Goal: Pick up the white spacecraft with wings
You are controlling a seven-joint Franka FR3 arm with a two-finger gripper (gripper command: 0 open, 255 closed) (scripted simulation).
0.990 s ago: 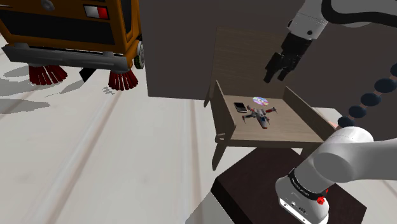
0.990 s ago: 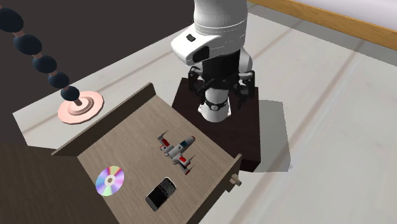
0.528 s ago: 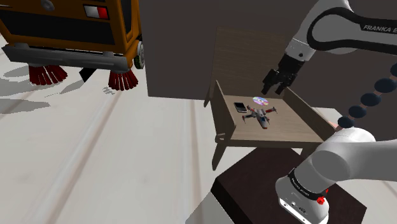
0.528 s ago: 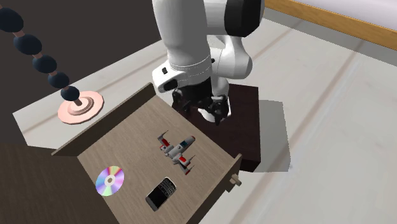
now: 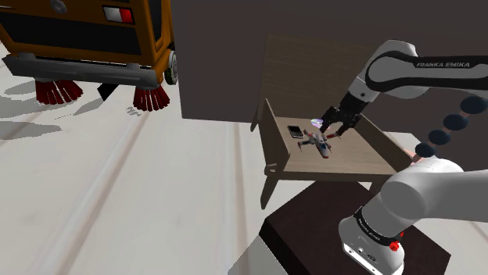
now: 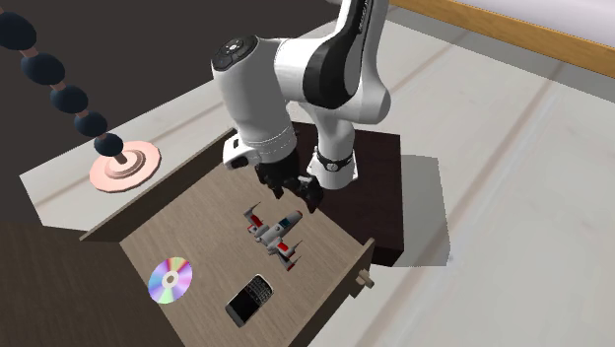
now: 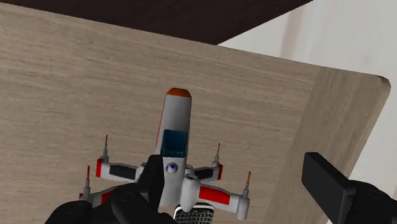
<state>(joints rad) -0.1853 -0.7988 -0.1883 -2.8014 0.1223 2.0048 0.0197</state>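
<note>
The white spacecraft (image 6: 274, 233) with red-marked wings and a blue cockpit lies flat on a wooden tray-like tabletop (image 6: 197, 222) with raised walls. In the shoulder view the spacecraft (image 5: 319, 142) sits mid-tray, and my gripper (image 5: 331, 129) hangs close above it. In the second exterior view the gripper (image 6: 296, 193) hovers over the craft's end nearest the stand. Seen from the wrist, the spacecraft (image 7: 176, 153) lies just below the gripper (image 7: 232, 168). The fingers stand apart, open: one finger (image 7: 153, 181) overlaps the hull, the other finger (image 7: 327, 181) is well off past the wing. Nothing is held.
A black phone (image 6: 249, 298) and a shiny CD (image 6: 170, 280) lie on the same tray beyond the craft. The tray's side walls (image 5: 379, 137) rise on both sides. A pink disc (image 6: 122, 165) with a string of dark beads stands beside it. An orange sweeper vehicle (image 5: 86, 39) is far off.
The arm has swung down and forward, bringing the open gripper from high above the tray to just over the spacecraft. The spacecraft, phone and CD have not moved.
</note>
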